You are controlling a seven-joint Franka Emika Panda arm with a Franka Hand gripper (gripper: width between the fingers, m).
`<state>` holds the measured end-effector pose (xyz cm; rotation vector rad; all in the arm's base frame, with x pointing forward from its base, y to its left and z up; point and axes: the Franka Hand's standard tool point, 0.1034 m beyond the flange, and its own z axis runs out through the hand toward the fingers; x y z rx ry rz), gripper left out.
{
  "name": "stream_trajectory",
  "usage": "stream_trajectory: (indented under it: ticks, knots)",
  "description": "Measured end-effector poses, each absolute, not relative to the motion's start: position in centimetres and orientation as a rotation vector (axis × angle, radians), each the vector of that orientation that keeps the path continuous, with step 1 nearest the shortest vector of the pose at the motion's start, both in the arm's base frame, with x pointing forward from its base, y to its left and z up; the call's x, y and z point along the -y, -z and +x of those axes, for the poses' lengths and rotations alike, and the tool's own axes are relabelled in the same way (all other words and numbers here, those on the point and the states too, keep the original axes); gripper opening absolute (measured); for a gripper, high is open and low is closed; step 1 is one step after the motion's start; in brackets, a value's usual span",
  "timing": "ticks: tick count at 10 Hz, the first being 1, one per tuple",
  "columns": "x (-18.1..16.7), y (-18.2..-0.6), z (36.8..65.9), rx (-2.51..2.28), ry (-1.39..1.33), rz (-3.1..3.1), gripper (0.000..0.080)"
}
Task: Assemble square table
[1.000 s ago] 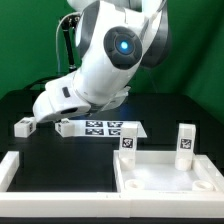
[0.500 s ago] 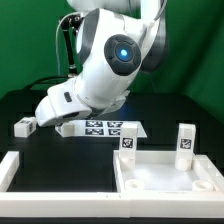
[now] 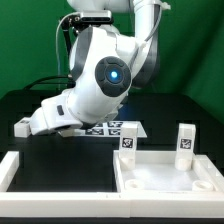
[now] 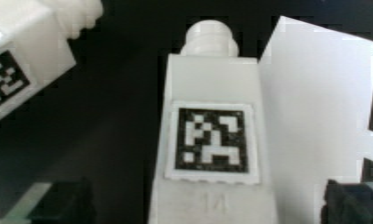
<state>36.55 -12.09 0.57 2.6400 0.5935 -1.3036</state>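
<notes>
Reaching for a leg; no grasp made yet.

Fingers of the gripper (image 4: 201,202) are spread wide, straddling a leg (image 4: 213,120) that lies just beside the marker board (image 3: 112,127); nothing is pinched. A loose leg (image 3: 22,126) lies well apart from the board. The panel (image 3: 165,180) sits nearer the camera than the board, with upright legs (image 3: 128,140) on it. Next, by my judgement: close on the leg, lift, then carry it to a free corner.

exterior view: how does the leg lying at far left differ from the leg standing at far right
The lying leg rests on its side on the black table; the standing leg is upright. The lying leg is apart from the square panel; the standing leg sits at its back edge. Both are white and tagged.
</notes>
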Motion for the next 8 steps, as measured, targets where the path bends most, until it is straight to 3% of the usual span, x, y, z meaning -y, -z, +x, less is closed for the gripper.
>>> stream_trajectory:
  ticks: [2,3,8]
  knots:
    - [12.09,-0.55,36.53,-0.594,1.305,2.64,0.0384]
    - [12.09,-0.56,36.53,-0.594,1.305,2.639,0.0289]
    - [12.09,-0.56,36.53,-0.594,1.305,2.639,0.0289]
